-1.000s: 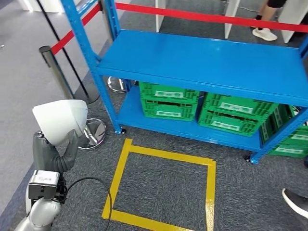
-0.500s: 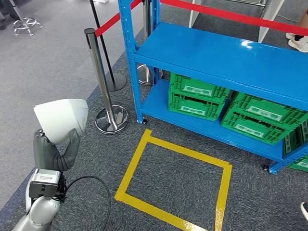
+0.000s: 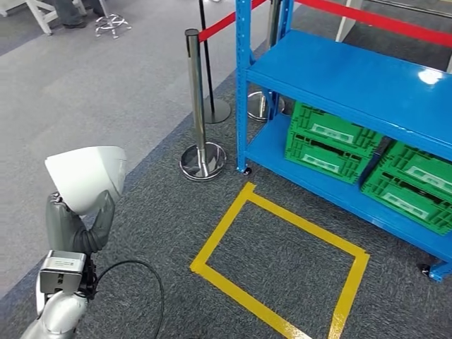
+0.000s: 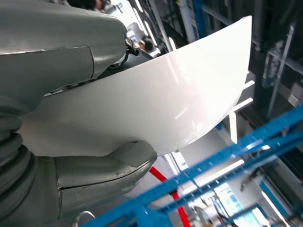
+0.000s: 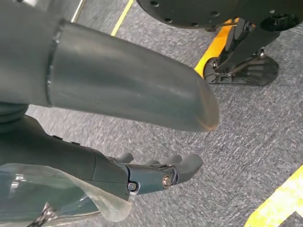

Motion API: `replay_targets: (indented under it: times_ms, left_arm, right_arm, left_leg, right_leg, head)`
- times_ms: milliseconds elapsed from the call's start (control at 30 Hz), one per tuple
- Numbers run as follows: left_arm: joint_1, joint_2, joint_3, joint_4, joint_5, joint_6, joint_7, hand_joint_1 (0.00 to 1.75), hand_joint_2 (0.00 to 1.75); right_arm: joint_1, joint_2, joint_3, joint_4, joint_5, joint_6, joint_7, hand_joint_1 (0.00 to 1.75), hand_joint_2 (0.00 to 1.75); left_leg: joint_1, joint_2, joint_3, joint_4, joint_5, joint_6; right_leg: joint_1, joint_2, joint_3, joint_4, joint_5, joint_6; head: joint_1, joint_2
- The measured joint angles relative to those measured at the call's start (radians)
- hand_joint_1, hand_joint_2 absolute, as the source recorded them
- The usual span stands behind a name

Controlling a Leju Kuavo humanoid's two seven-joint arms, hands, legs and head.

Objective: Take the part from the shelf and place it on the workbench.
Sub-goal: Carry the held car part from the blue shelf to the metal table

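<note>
The left hand (image 3: 75, 226) has its thumb and fingers (image 4: 118, 165) clamped on opposite faces of the white, curved, glossy plastic part (image 3: 87, 176), carrying it upright above the wrist, probably so the broad shell stays clear of the body while walking. The right hand (image 5: 143, 172) hangs low over the grey carpet, fingers loosely apart and holding nothing. In the head view stand the blue steel shelf (image 3: 341, 85) and a yellow taped floor square (image 3: 282, 261); no bench appears, so placing likely waits.
</note>
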Motion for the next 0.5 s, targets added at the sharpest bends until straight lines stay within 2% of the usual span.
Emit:
replay_targets:
  times_ms: [33,100,133,200,233,300,333,367,400,433,467,500]
  left_arm:
    - [0.000,0.000,0.000,0.000,0.000,0.000,0.000,1.75,1.75]
    - [-0.001,0.000,0.000,0.000,0.000,0.000,0.000,1.75,1.75]
    - [-0.002,0.000,0.000,0.000,0.000,0.000,0.000,1.75,1.75]
    - [-0.001,0.000,0.000,-0.001,0.000,0.000,0.000,1.75,1.75]
    - [0.000,0.000,0.000,-0.002,0.000,0.000,0.000,1.75,1.75]
    - [-0.001,0.000,0.001,-0.003,0.000,0.000,0.000,1.75,1.75]
    - [-0.001,0.000,0.001,-0.004,0.000,0.001,0.000,1.75,1.75]
    - [-0.001,-0.001,0.000,-0.003,0.000,0.000,0.000,1.75,1.75]
    - [0.000,-0.001,0.000,-0.003,0.000,0.000,0.000,1.75,1.75]
    - [0.000,-0.001,0.000,-0.003,0.000,0.000,0.000,1.75,1.75]
    - [0.001,-0.001,0.000,-0.003,0.000,0.000,0.000,1.75,1.75]
    - [0.001,-0.001,0.000,-0.003,0.000,0.000,0.000,1.75,1.75]
  right_arm:
    - [0.000,0.000,0.000,0.000,0.000,0.000,0.000,0.00,0.00]
    - [-0.001,0.000,0.000,0.000,0.000,0.000,0.000,0.00,0.00]
    - [-0.001,0.000,0.000,0.000,0.000,0.000,0.000,0.00,0.00]
    - [-0.004,0.001,0.000,0.000,0.000,0.000,0.000,0.00,0.00]
    - [-0.006,0.001,0.000,0.000,0.000,0.000,0.000,0.00,0.00]
    - [-0.009,0.002,0.001,-0.001,0.000,0.000,-0.001,0.00,0.00]
    - [-0.008,0.002,0.000,-0.001,0.000,0.000,-0.001,0.00,0.00]
    - [-0.005,0.002,0.000,0.000,0.000,0.000,0.000,0.00,0.00]
    - [-0.002,0.002,-0.001,0.000,0.000,0.000,0.000,0.00,0.00]
    - [0.000,0.002,-0.002,0.000,0.001,0.000,0.001,0.00,0.00]
    - [0.000,0.002,-0.002,0.000,0.001,0.000,0.001,0.00,0.00]
    - [0.001,0.002,-0.002,0.000,0.001,0.000,0.001,0.00,0.00]
  left_leg:
    - [0.002,0.021,0.048,-0.064,0.025,-0.002]
    - [-0.004,0.066,0.134,-0.198,0.032,0.004]
    - [-0.010,0.078,0.155,-0.237,0.026,0.010]
    - [-0.016,0.063,0.159,-0.265,0.016,0.026]
    - [-0.015,0.051,0.158,-0.272,0.018,0.035]
    - [-0.013,0.028,0.155,-0.284,0.024,0.054]
    - [-0.014,0.017,0.150,-0.284,0.029,0.061]
    - [-0.016,0.005,0.145,-0.283,0.032,0.066]
    - [-0.019,-0.009,0.140,-0.281,0.035,0.070]
    - [-0.023,-0.023,0.136,-0.279,0.037,0.072]
    - [-0.025,-0.038,0.133,-0.275,0.039,0.072]
    - [-0.026,-0.053,0.130,-0.270,0.040,0.072]
  right_leg:
    - [0.000,-0.013,-0.002,0.001,0.004,0.004]
    - [0.002,-0.037,-0.006,0.004,0.010,0.015]
    - [0.002,-0.048,-0.008,0.005,0.014,0.021]
    - [0.000,-0.067,-0.010,0.007,0.017,0.033]
    - [-0.003,-0.051,-0.016,0.015,0.010,0.038]
    - [-0.006,0.018,-0.049,0.081,-0.036,0.042]
    - [-0.005,0.057,-0.078,0.145,-0.070,0.041]
    - [-0.003,0.077,-0.109,0.216,-0.101,0.039]
    - [-0.001,0.085,-0.135,0.273,-0.118,0.037]
    - [0.001,0.089,-0.147,0.299,-0.118,0.034]
    - [0.003,0.091,-0.140,0.286,-0.099,0.031]
    - [0.004,0.098,-0.115,0.237,-0.066,0.027]
  head:
    - [0.000,0.000]
    - [0.001,0.000]
    - [0.000,0.000]
    - [0.001,0.000]
    - [0.001,0.000]
    - [0.005,0.000]
    - [0.007,0.000]
    - [0.009,0.000]
    - [0.010,0.000]
    - [0.010,0.000]
    - [0.010,0.000]
    - [0.010,0.000]
